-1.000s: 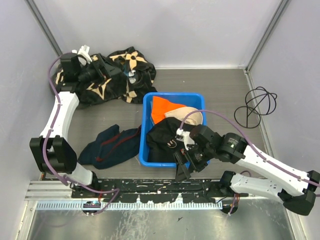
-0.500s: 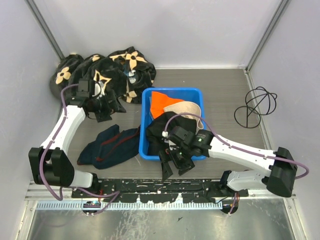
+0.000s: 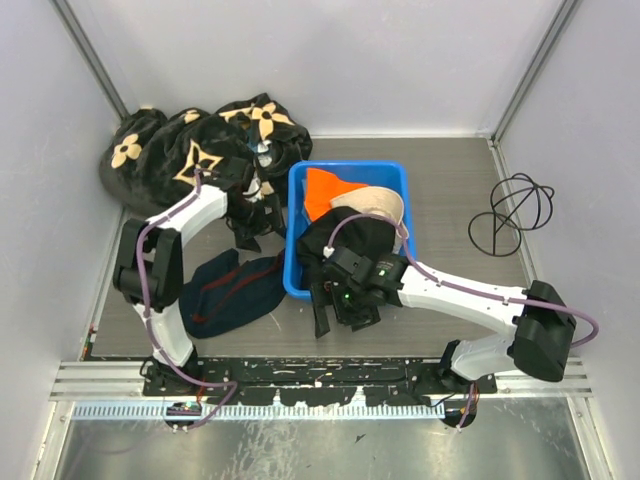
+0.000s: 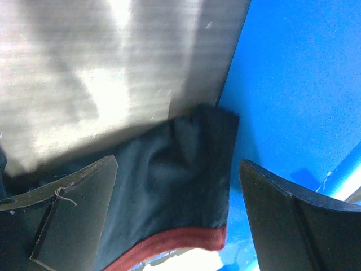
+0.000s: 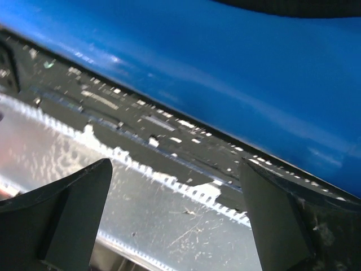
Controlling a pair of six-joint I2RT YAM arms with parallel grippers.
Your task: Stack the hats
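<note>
An orange hat (image 3: pixel 322 190), a beige hat (image 3: pixel 378 205) and a black hat (image 3: pixel 350 238) lie bunched together inside a blue bin (image 3: pixel 350 166). My left gripper (image 3: pixel 255 228) hangs open just outside the bin's left wall. In the left wrist view its jaws (image 4: pixel 177 214) stand wide over a navy garment's red-striped edge (image 4: pixel 169 192), next to the bin wall (image 4: pixel 293 84). My right gripper (image 3: pixel 338 318) is open at the bin's near wall, by the black hat. In the right wrist view it (image 5: pixel 175 220) holds nothing, with the blue wall (image 5: pixel 225 62) above it.
A large black cloth with tan flowers (image 3: pixel 185 155) is heaped in the back left corner. The navy garment with red stripes (image 3: pixel 230 290) lies left of the bin. A black wire stand (image 3: pixel 515 215) sits at the right. A metal rail (image 3: pixel 300 380) runs along the near edge.
My left arm has swung from the back left corner down to the bin's left side. My right gripper has moved left along the bin's near wall. The bin has slid away from me.
</note>
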